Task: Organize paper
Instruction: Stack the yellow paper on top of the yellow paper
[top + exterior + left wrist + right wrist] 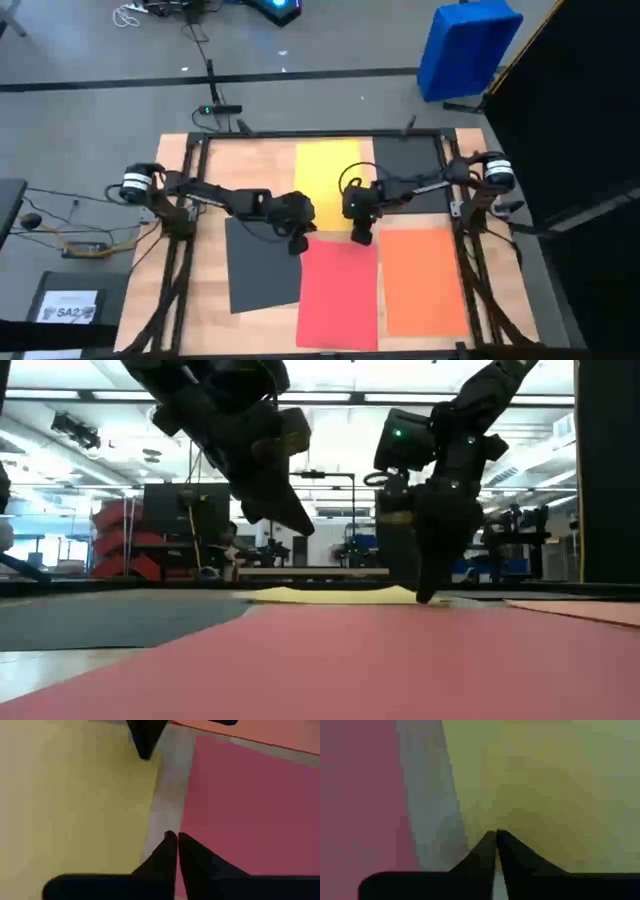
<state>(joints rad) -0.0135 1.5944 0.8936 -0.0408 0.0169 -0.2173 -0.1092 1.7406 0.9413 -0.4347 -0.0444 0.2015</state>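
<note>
Several sheets lie flat on the wooden table: a yellow sheet (pixel 325 180) at the far middle, a dark grey sheet (pixel 408 165) to its right, another dark grey sheet (pixel 262 268) at near left, a red sheet (pixel 338 295) and an orange sheet (pixel 423 280). My left gripper (pixel 300 243) is shut and hovers above the gap between the yellow and red sheets (pixel 175 837), raised clear in the low view (pixel 300 525). My right gripper (pixel 361 238) is shut and reaches down at the yellow sheet's near right corner (pixel 428 598). My right gripper (pixel 496 834) has its shut fingertips down on the yellow sheet near its near edge (pixel 520 827), close to the right corner. The fingers come from above, pointing down. The sheet lies flat on the table under them.
A blue bin (pixel 468 48) stands on the floor beyond the table's far right. A dark box with a white label (pixel 68 305) sits on the floor at the left. Black frame rails (pixel 190 230) run along the table's sides.
</note>
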